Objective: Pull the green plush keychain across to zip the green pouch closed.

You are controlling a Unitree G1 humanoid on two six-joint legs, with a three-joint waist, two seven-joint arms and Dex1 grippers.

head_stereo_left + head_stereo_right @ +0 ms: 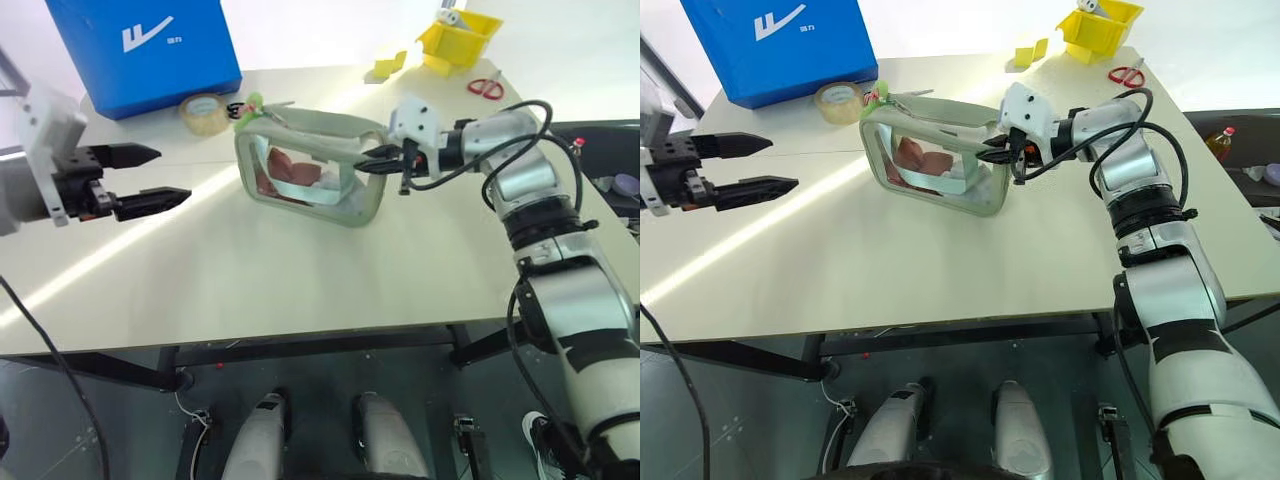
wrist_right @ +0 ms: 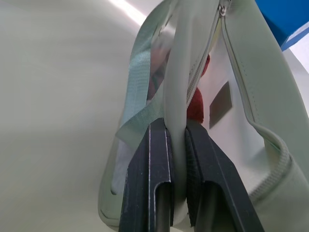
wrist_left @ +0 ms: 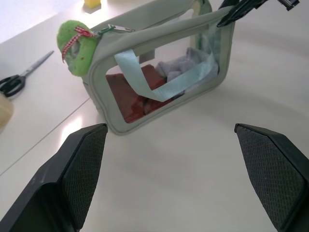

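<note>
While right tool [image 1: 378, 160] clamps green pouch [image 1: 310, 165] rim | left tool [image 1: 150, 176] gaping, well apart | green plush keychain [image 3: 75, 41] at far end

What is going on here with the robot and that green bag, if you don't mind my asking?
The right gripper is shut on the near end of the green pouch, pinching its top edge. The zipper is open, with the green plush keychain at the far end by the roll of tape. The left gripper hovers open beside the pouch, touching nothing.
</note>
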